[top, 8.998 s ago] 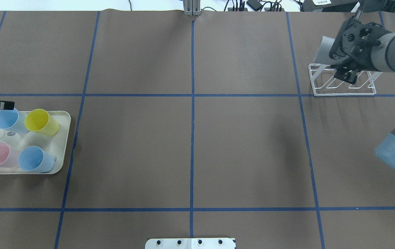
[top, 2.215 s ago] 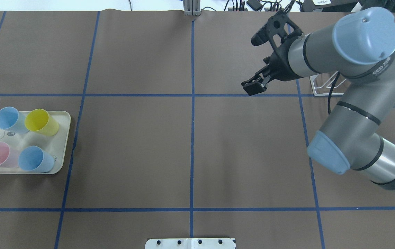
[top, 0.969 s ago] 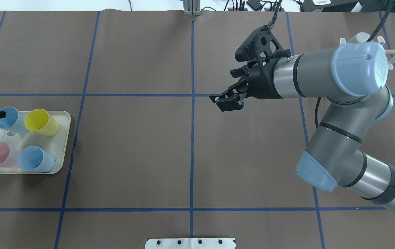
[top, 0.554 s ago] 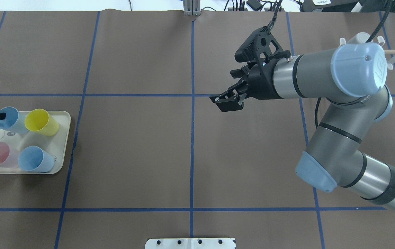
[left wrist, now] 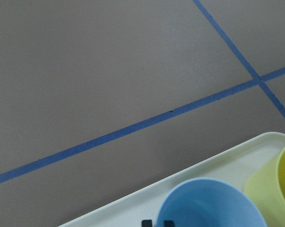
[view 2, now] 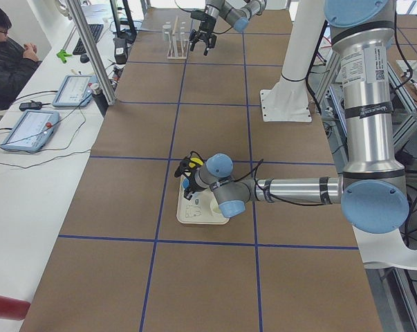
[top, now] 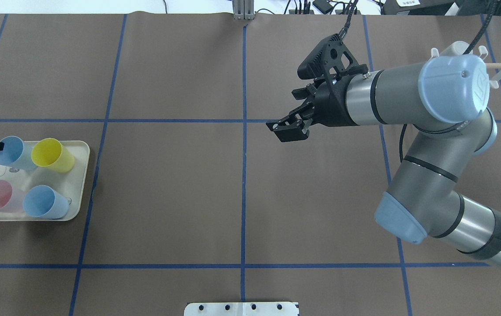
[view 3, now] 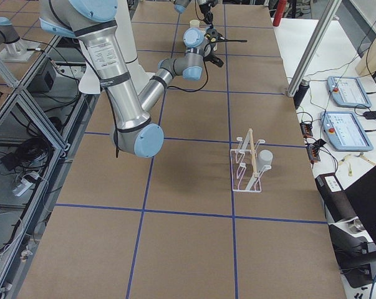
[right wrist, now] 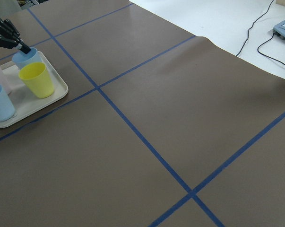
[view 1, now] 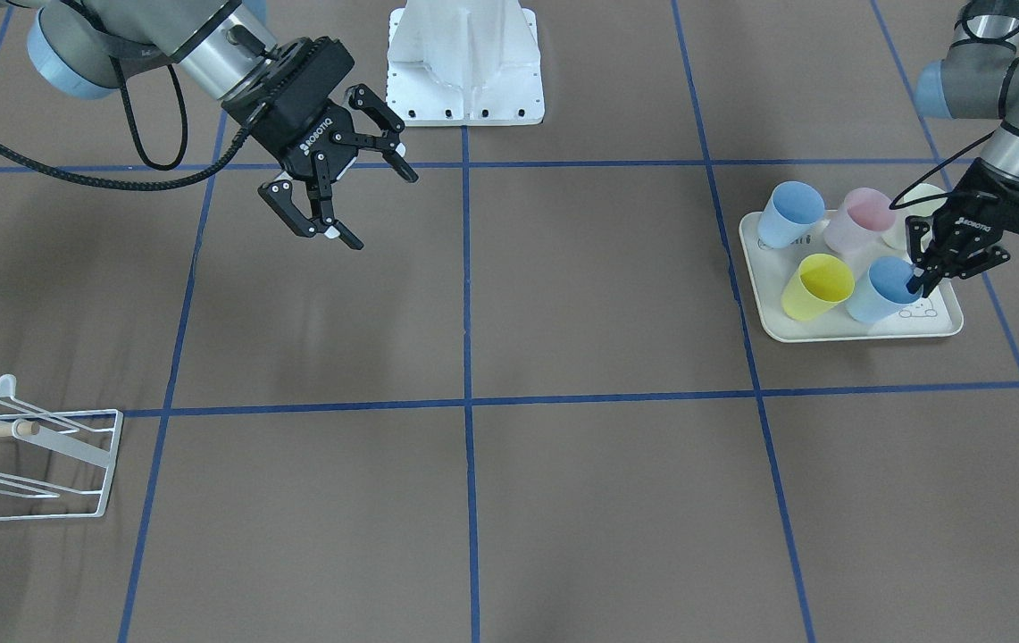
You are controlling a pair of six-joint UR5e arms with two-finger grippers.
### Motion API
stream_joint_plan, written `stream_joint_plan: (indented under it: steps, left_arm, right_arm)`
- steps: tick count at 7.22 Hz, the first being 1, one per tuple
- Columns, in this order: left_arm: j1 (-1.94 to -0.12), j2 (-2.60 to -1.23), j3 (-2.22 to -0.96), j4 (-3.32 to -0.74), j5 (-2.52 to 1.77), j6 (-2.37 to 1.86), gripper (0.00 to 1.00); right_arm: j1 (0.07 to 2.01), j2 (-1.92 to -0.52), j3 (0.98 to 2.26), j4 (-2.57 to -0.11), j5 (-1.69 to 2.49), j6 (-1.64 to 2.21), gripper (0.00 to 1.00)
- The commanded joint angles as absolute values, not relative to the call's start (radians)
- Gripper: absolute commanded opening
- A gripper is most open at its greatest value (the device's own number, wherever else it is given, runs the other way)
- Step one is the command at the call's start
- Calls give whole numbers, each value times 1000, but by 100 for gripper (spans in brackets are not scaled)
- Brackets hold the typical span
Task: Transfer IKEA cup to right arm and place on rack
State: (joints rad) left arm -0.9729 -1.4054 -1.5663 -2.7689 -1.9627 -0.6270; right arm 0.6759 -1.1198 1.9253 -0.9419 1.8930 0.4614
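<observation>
Hanging over the worktop point(view 1: 563, 295), the right gripper point(view 1: 381, 210) is held with fingers point(view 1: 295, 212) apart. On the tray point(view 1: 831, 337), the blue cup point(view 1: 875, 299) is reached at its rim by the left gripper point(view 1: 917, 284); clamping cannot be told. Light, slick plastic is judged: a gentle rim pinch is advised.

One camera looked down on the big brown paper-covered table point(top: 167, 197) from behind the robot point(top: 408, 101). One faced the robot from across it. Two stood far back at its ends. The left wrist camera sat very close, the round light-blue plastic cup point(left wrist: 208, 205) right at its black fingertips point(left wrist: 168, 222). The right wrist camera looked far ahead of its fingers point(view 1: 290, 212). Both showed the rounded cream tray point(right wrist: 59, 90).
</observation>
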Motion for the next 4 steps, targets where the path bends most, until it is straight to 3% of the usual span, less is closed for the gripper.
stream_joint_plan:
  steps: [1,4]
  left_arm:
    - [-976,-1408,-1571,-2766,-1970,-621,0]
    - [-1131,-1433,-1592,-2709,-2087,-493,0]
  right_arm:
    - [672,-1120,1911,-940,1894,457,99]
    - [640,-1166,1841,-730,1890,462,99]
